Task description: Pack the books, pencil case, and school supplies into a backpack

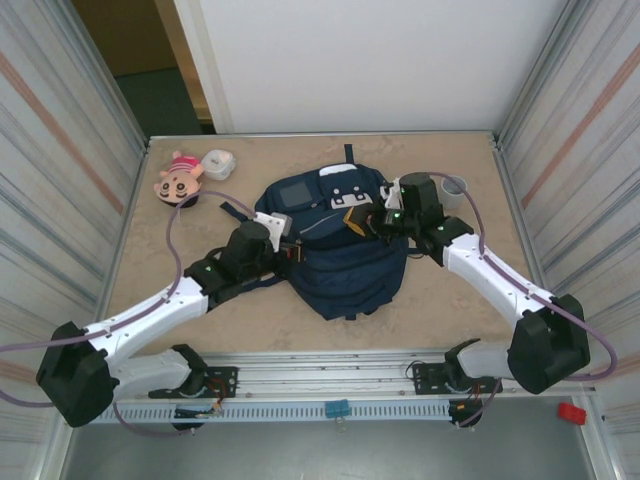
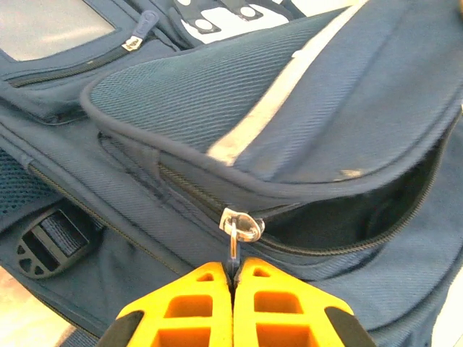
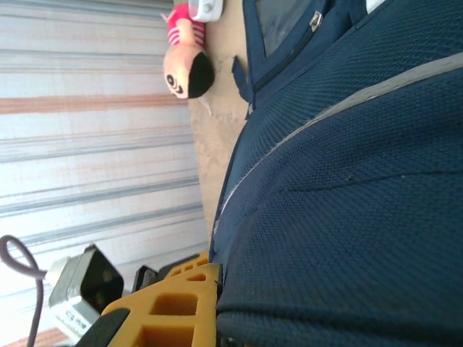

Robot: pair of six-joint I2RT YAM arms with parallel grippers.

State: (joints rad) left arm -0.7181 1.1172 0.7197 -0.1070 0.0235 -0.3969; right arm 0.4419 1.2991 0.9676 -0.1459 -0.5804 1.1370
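While the backpack point(image 1: 345, 270) lies at the middle of the table point(image 1: 460, 310), my left gripper point(image 2: 233, 283) pinches the zipper pull point(image 2: 241, 225) and my right gripper point(image 1: 358, 220) clamps its fabric; next, I judge, a steady draw along the track.

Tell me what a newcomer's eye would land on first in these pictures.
The big navy backpack sprawls across the middle of the sandy table. Up close, the left claw is shut on the metal zipper pull of a partly open pocket. A pink doll head lies at the table's far left corner.
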